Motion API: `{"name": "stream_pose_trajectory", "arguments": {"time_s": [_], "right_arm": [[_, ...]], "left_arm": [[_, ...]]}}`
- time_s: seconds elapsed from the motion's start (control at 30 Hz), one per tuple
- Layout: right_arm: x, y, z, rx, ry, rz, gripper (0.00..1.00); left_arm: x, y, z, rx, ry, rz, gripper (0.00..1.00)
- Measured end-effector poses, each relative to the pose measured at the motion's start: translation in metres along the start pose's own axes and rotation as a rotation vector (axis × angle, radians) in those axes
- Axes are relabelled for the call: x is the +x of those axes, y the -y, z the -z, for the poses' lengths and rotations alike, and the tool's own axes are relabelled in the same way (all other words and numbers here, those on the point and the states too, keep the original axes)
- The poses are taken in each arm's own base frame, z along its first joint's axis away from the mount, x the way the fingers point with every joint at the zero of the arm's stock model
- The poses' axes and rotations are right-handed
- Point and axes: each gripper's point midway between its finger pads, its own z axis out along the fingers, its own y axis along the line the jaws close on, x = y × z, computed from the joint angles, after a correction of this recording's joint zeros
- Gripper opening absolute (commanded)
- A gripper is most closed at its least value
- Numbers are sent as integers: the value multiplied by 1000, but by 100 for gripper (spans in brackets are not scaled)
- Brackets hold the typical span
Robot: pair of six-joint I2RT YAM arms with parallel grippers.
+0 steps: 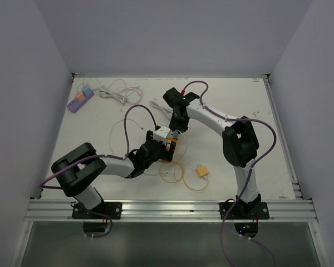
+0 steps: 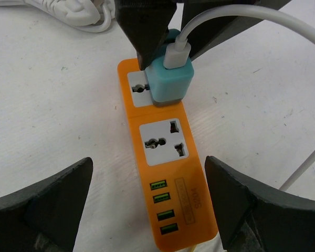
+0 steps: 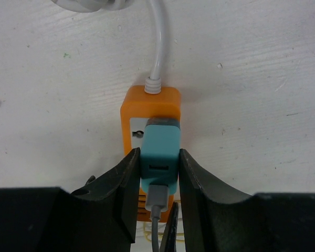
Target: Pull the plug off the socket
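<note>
Squeezing the blue-green plug point(image 3: 160, 149) with the right gripper point(image 3: 158, 164), sitting pushed into the orange socket strip point(image 2: 191, 210) mid-table, spreading the left gripper point(image 2: 148, 173) wide around the strip's near end, holding nothing, trailing a white cord point(image 2: 241, 13) off the plug, lying near a yellow adapter point(image 1: 202, 171), showing open table point(image 1: 250, 94) toward the right edge.

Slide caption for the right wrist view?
Right gripper clamps the teal square plug seated in the orange plastic power strip.
</note>
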Motion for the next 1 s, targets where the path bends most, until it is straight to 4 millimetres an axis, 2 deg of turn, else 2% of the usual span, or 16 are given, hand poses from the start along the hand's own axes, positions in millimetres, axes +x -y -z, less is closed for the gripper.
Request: {"name": "stream_pose_trajectory", "arguments": {"time_s": [0.13,0.33,0.47,0.83,1.0], "right_arm": [[0,0,1,9,3,2,0],[0,-1,-1,29,-2,5,0],[0,0,-1,34,4,6,0],[0,-1,-1,39,7,6,0],[0,-1,0,40,7,6,0]], "left_arm": [[-2,6,0,17,12,2,92],[16,11,-4,0,-29,-1,91],[22,9,-3,-37,-41,24,86],[16,8,-10,-103,-36,55,83],[16,11,-15,-120,-42,64,72]]}}
